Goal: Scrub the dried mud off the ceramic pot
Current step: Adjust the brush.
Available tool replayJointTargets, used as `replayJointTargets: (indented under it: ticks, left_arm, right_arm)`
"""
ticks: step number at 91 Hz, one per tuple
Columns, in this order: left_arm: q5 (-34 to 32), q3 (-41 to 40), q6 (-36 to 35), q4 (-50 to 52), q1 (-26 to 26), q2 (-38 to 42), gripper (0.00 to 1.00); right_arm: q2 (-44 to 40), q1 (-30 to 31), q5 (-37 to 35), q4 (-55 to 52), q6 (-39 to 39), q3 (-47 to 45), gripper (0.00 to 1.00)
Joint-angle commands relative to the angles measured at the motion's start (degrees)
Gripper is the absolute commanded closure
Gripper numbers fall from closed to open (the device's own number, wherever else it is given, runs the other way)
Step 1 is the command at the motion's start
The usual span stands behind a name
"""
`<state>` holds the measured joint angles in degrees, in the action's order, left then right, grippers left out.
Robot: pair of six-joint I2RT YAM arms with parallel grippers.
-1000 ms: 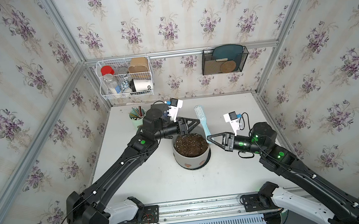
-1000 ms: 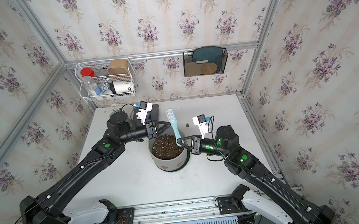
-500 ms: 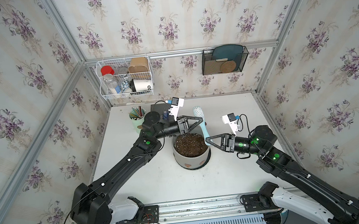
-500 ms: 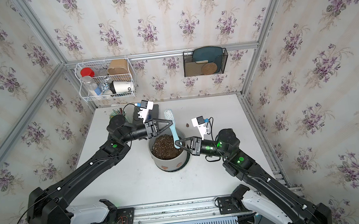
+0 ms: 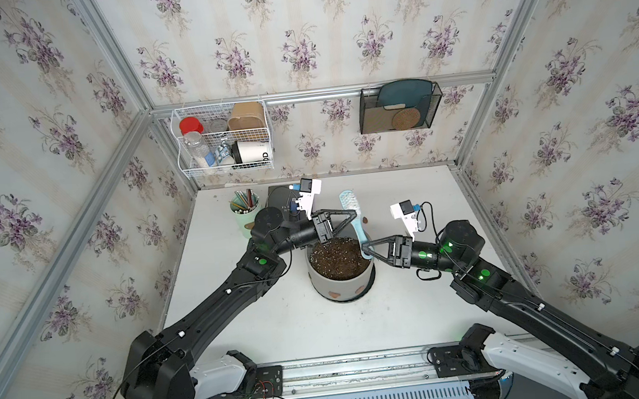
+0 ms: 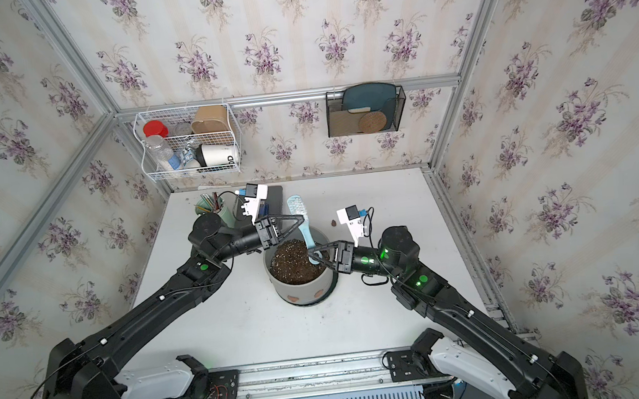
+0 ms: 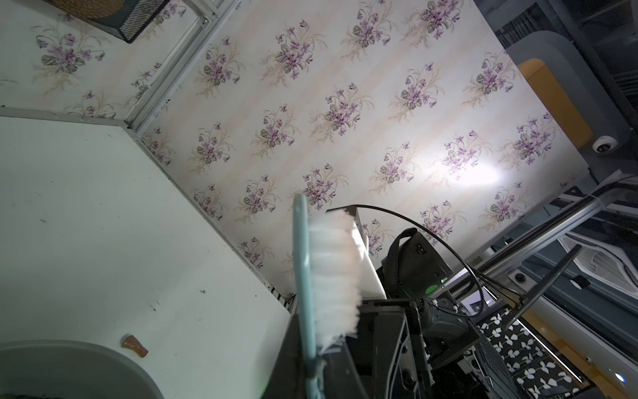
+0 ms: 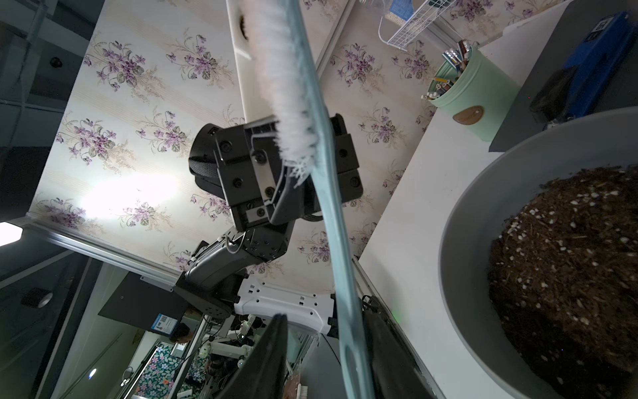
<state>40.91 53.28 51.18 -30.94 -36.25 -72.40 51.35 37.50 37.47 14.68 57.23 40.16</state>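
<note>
The light grey ceramic pot (image 5: 340, 284) full of dark speckled soil stands mid-table on a dark saucer. Two reddish-brown patches of dried mud (image 5: 335, 295) show on its near wall. A light blue scrub brush (image 5: 352, 207) with white bristles is held tilted over the pot's far right rim. My left gripper (image 5: 353, 216) is shut on the brush (image 7: 303, 311) just below the bristles. My right gripper (image 8: 322, 317) is open around the handle's end, which lies against one finger (image 8: 379, 345). In both top views the right gripper (image 6: 311, 255) sits over the soil's edge.
A loose mud-coloured blob (image 5: 365, 220) lies on the table behind the pot. A mint green pencil cup (image 5: 246, 215) and a dark flat case (image 5: 282, 200) stand at the back left. A wire basket (image 5: 224, 137) and a black mesh holder (image 5: 399, 107) hang on the back wall.
My left gripper reached right to the brush and closed on it below the bristles. My right gripper, which was shut on the handle, has opened.
</note>
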Motion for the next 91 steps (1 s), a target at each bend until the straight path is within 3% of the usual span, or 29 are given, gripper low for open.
replayJointTargets:
  ticks: [1, 39, 50, 54, 59, 64, 68, 81, 91]
  left_arm:
    - [-1.27, -0.82, 0.87, -3.02, -0.03, -0.08, 1.00]
    - [-0.34, -1.76, -0.03, -2.52, -0.09, -0.72, 1.00]
    - [-0.13, -1.50, -1.01, -0.95, 0.02, -0.75, 1.00]
    - [-0.35, -1.08, -2.29, 0.88, 0.10, -0.60, 1.00]
    - [-1.25, 0.30, -5.02, 4.99, 0.27, -0.07, 0.84]
    - [-4.64, 2.35, -9.99, 14.05, 0.47, 1.08, 0.65]
    - [-9.29, 5.06, -15.11, 22.27, 0.48, 2.07, 0.57]
    - [-32.20, 12.50, -28.01, 44.21, 0.52, 1.95, 0.44]
    - [-39.68, 19.76, -34.70, 55.58, 0.57, -4.38, 0.42]
  right_arm:
    - [1.29, 0.03, 0.53, 7.02, 0.34, 1.17, 0.58]
    - [1.99, 0.03, -0.99, 9.18, 0.69, -0.16, 0.77]
    - [1.71, 0.03, -1.82, 8.11, 0.24, -0.60, 0.99]
    - [1.52, 0.03, -2.23, 7.21, 0.01, -0.58, 1.00]
    - [0.94, 0.03, -3.33, 4.21, -1.00, -0.28, 1.00]
    - [-0.09, 0.03, -5.70, -1.14, -2.91, 0.50, 1.00]
    - [-1.03, 0.03, -8.00, -6.88, -5.28, 1.68, 1.00]
    - [-0.65, -0.08, -23.57, -35.62, -13.96, 7.88, 1.00]
    - [3.03, -0.02, -35.72, -53.88, -15.71, 11.39, 1.00]
